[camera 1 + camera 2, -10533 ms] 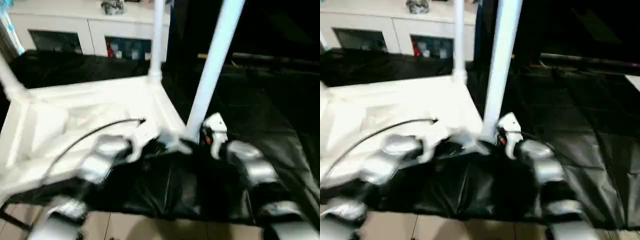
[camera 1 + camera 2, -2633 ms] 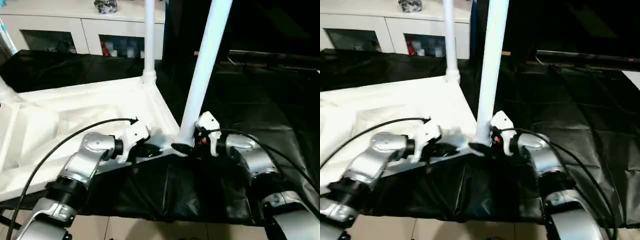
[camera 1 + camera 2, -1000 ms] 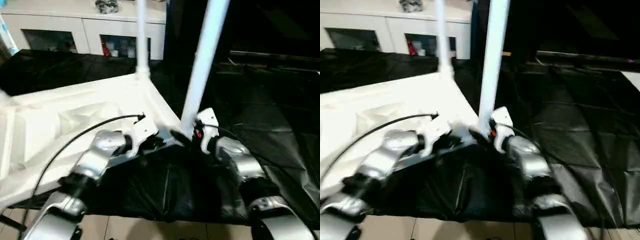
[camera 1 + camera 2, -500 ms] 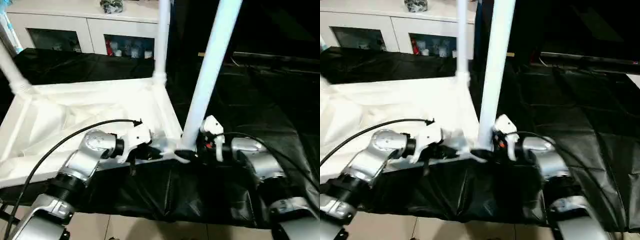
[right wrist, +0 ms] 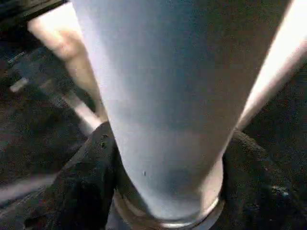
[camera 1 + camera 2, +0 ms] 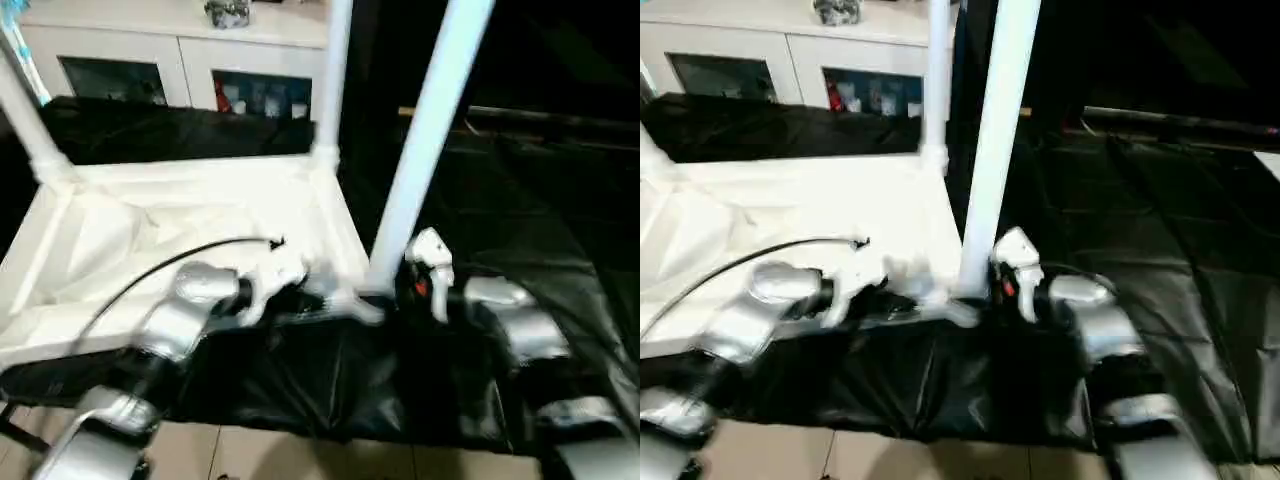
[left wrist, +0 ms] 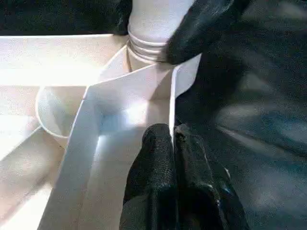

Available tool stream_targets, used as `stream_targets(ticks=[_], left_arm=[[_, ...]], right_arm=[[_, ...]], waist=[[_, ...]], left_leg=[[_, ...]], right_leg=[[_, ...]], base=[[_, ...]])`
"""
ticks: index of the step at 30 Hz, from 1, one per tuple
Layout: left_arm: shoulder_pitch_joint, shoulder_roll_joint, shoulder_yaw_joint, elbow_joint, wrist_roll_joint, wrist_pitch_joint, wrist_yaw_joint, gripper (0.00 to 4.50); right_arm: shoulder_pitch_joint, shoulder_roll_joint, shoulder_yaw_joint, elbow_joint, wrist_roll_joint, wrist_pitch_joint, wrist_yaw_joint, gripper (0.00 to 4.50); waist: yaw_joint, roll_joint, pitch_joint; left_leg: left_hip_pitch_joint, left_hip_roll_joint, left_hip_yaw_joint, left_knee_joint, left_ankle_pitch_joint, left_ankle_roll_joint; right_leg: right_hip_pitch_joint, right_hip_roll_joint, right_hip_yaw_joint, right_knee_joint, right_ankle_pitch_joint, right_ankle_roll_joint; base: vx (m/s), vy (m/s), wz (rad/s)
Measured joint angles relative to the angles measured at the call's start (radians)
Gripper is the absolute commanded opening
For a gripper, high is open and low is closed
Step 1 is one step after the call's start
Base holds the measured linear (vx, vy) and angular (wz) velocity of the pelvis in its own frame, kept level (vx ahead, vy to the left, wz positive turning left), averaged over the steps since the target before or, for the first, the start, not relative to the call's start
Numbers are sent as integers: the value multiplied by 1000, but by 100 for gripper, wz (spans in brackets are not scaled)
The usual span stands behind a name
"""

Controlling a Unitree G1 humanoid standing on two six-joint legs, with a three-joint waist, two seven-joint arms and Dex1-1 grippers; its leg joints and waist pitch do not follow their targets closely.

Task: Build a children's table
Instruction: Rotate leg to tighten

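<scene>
Head views: white plastic rectangular tabletop [image 6: 190, 225] lying underside-up on black-draped work table [image 6: 520, 200], long white tapered tube legs upright in far sockets, nearest white tube leg [image 6: 425, 140] planted in near corner socket [image 7: 144, 45]. Left gripper [image 7: 172, 143] pinched shut on tabletop's thin rim just beside that socket; right gripper [image 5: 165, 191] straddling leg's base, black fingers [image 5: 81, 177] either side, whether gripping or just bracketing cannot tell. Best handled, by judgement: rim held steady, leg kept plumb, pressed straight down until fully seated.
</scene>
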Motion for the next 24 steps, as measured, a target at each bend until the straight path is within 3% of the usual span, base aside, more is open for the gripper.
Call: stream_targets(ticks=[5, 11, 14, 18, 20, 24], left_arm=[[-27, -69, 13, 37, 23, 42, 134, 0], [-54, -140, 29, 71, 53, 77, 256, 0], [-54, -140, 28, 71, 54, 75, 257, 0], [-53, -127, 23, 70, 56, 64, 251, 0], [-52, -103, 19, 69, 55, 44, 219, 0], [-41, -73, 18, 60, 51, 9, 165, 0]], right_arm=[[-35, 78, -44, 56, -14, -14, -243, 267], [-79, 162, -112, 114, -21, -20, -470, 267], [-78, 166, -115, 114, -20, -28, -471, 339], [-78, 172, -115, 113, -9, -30, -456, 358], [-74, 167, -115, 109, -8, -32, -415, 390], [-58, 132, -78, 93, -9, -45, -313, 399]], waist=[[-11, 0, 0], [-11, 1, -1], [-11, 1, -1], [-14, 3, 0], [-21, 3, 0], [-29, 3, 0]], left_leg=[[0, 0, 0, 0, 0, 0], [-1, 0, 0, -1, 0, 0], [-1, 0, 0, -2, 0, 0], [0, 0, 0, -2, 0, 0], [0, 0, 0, -3, 0, 0], [-1, 0, 0, -3, 0, 0]], right_leg=[[0, 0, 0, 0, 0, 0], [0, 0, 0, -1, 0, 0], [0, 0, 0, -2, 0, -1], [0, 1, 0, -2, 0, 0], [-1, 1, 0, -2, 0, 0], [-1, 1, -1, -2, 1, -1]], base=[[0, 0, 0], [0, 0, 0], [0, 0, 0], [0, 0, 0], [0, 0, 0], [0, 0, 0]])
